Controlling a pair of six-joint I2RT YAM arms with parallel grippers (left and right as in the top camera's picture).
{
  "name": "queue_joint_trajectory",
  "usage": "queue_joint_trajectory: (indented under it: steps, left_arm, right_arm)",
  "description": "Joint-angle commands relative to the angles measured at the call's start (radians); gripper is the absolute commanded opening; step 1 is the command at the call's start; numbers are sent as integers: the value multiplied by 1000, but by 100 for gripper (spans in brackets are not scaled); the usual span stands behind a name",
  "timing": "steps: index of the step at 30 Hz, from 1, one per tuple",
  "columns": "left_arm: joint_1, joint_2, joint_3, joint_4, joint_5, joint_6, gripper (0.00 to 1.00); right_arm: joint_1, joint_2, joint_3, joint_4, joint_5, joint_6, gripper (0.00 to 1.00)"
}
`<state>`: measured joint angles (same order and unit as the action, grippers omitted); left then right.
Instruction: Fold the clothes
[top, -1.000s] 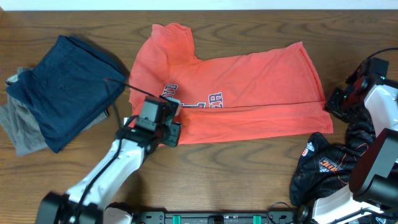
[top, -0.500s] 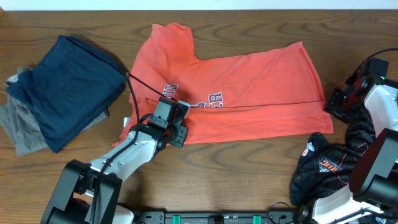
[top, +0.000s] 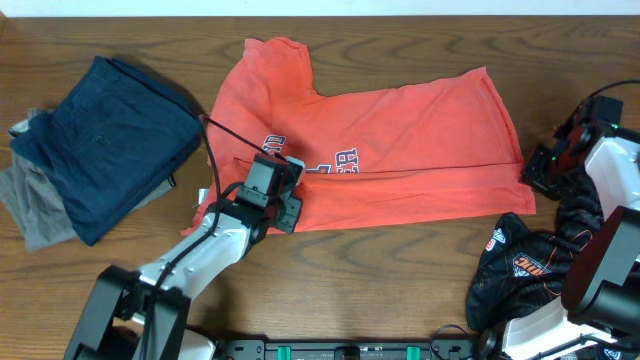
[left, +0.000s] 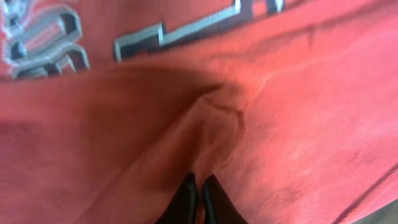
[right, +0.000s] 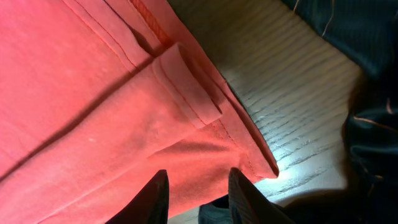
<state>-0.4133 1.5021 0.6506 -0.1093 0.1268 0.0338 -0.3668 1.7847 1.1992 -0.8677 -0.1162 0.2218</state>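
The left end effector (left: 199, 182) is pressed together on a raised pinch of the T-shirt (top: 400, 130) near its lower left edge. The right end effector (right: 198, 198) stands spread over the opposite hem corner. The shirt lies mid-worktop (top: 380, 262). The right should probably clamp both layers before either lifts, to keep the fold level.

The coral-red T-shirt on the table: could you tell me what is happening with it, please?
Two robot arms are folding the coral-red T-shirt, which lies partly folded on the wooden table. The left gripper has its jaws shut on a pinch of fabric at the shirt's near left edge. The right gripper sits at the shirt's right corner, jaws apart over the hem, nothing clamped. A folded navy garment lies at the left, and a black garment with orange print at the right.
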Motion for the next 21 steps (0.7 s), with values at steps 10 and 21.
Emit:
queue_joint_trajectory:
  steps: [10, 21]
  left_arm:
    - [4, -156, 18, 55, -16, -9, 6]
    - [4, -156, 18, 21, -16, -8, 6]
  right_arm:
    - [14, 7, -117, 169, -5, -10, 32]
    - [14, 7, -132, 245, -5, 18, 27]
